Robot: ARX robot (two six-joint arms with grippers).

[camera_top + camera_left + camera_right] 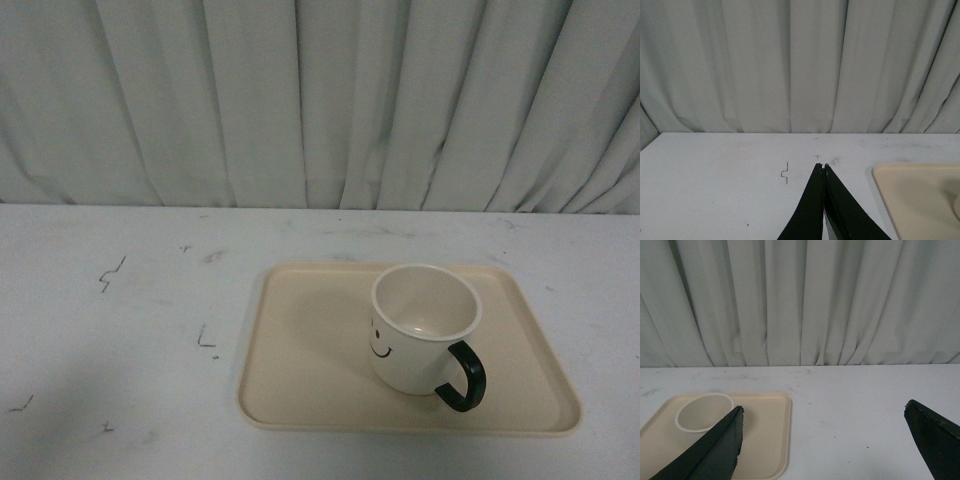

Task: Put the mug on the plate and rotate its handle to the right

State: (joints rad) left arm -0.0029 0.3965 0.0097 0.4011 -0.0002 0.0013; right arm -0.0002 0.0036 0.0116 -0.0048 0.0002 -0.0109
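The mug (425,325) stands upright on the plate (310,350), in the plate's right half, with its mouth open to the ceiling and its smiley face (380,340) turned toward the robot's left. Its handle (463,378) juts out to the right and also toward the robot, so it lies on a diagonal and not square to the right. I judge the placing done. What remains, if anything, is a small turn of the mug about its upright axis, swinging the handle away from the robot. The plate lies flat on the worktop (120,330), right of the middle of the front view, with its long side running across.

Neither arm shows in the front view. The right wrist view shows the right hand (822,412) spread wide and holding nothing. The mug's rim appears past one of its fingers (715,455), ahead of the hand toward the curtain (300,100), off to the side of the gap and not inside it. The left hand (823,166) has its tips pressed together on nothing, over bare worktop. Only a corner of the plate enters its view, and the mug barely at all. The right hand therefore seems the nearer and readier one. It would need to travel forward and sideways before its fingers could bracket the mug.
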